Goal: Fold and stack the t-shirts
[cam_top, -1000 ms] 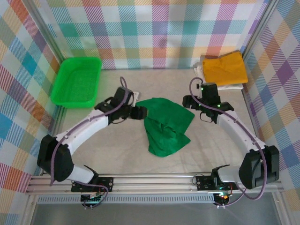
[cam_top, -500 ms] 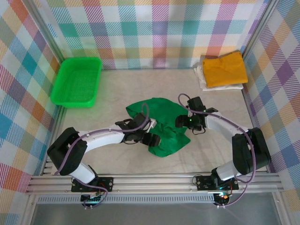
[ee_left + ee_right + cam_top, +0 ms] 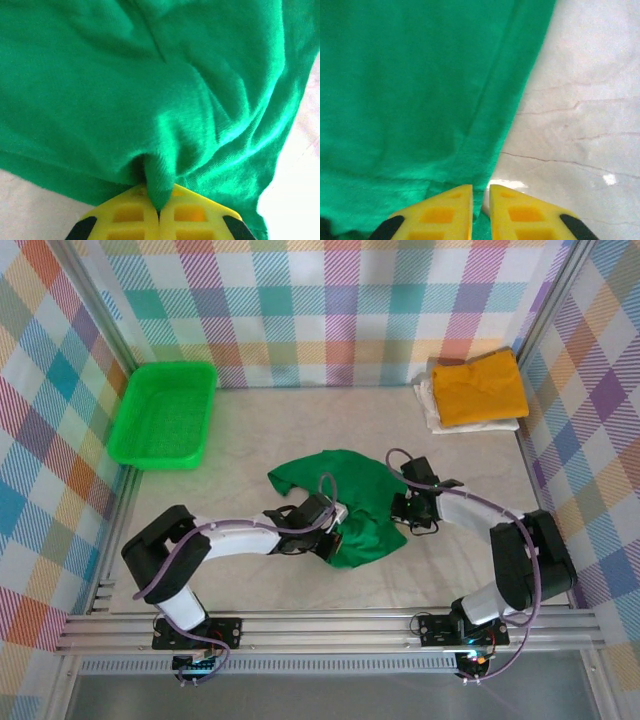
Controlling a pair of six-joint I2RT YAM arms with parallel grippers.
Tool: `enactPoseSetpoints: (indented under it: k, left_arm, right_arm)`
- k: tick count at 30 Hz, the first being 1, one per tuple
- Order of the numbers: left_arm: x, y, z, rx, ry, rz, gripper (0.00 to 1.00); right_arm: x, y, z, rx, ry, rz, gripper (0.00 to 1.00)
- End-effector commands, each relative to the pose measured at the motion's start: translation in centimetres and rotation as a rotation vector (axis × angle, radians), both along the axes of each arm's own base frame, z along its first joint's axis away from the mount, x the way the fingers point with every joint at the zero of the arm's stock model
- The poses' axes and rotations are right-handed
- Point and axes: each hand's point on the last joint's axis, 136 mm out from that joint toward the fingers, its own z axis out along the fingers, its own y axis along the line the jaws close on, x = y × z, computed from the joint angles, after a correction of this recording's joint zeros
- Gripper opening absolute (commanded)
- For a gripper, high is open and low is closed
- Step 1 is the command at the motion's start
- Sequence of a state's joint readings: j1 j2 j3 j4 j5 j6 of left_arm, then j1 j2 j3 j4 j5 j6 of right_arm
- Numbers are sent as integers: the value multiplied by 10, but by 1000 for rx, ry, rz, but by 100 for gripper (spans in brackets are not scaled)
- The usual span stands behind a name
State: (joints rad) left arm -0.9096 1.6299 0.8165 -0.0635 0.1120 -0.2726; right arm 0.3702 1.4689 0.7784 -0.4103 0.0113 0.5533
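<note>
Your left gripper (image 3: pixel 159 212) is clenched on a fold of the green shirt (image 3: pixel 350 490), which lies crumpled on the table (image 3: pixel 300 420). Your right gripper (image 3: pixel 481 202) is closing on the shirt's hem. From above, both grippers' fingertips are hard to make out.

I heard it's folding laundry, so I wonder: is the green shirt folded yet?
Not folded: the green t-shirt lies rumpled and uneven on the table, unlike the flat yellow t-shirt at back right.
</note>
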Motion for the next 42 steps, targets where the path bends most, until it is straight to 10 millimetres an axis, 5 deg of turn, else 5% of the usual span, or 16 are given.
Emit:
enactPoseSetpoints:
  k: [1, 15, 21, 23, 27, 29, 31, 34, 37, 42]
  left_arm:
    - [24, 15, 38, -69, -116, 90, 0]
    - [71, 147, 165, -57, -416, 395, 0]
    - [86, 203, 201, 12, -533, 527, 0]
    - [90, 203, 202, -20, -529, 513, 0]
    - [96, 175, 190, -86, -441, 413, 0]
    - [98, 176, 175, -56, -391, 427, 0]
    - [98, 180, 164, -38, -381, 448, 0]
    - [93, 192, 160, -45, -413, 507, 0]
    - [92, 202, 159, -66, -449, 561, 0]
    - [89, 210, 136, -45, -395, 600, 0]
  right_arm:
    - [19, -5, 43, 17, -129, -8, 5]
    - [27, -35, 199, 72, -454, -51, 0]
    - [38, -56, 211, 84, -497, -123, 0]
    - [46, -52, 204, 112, -476, -106, 0]
    - [56, 9, 188, 292, -444, 114, 2]
    - [46, 57, 169, 261, -426, 318, 17]
    - [19, 115, 139, 261, -375, 563, 31]
    - [-27, 176, 93, 211, -388, 885, 45]
    - [-70, 217, 52, 69, -459, 1203, 54]
    - [-100, 257, 18, 73, -463, 1398, 59]
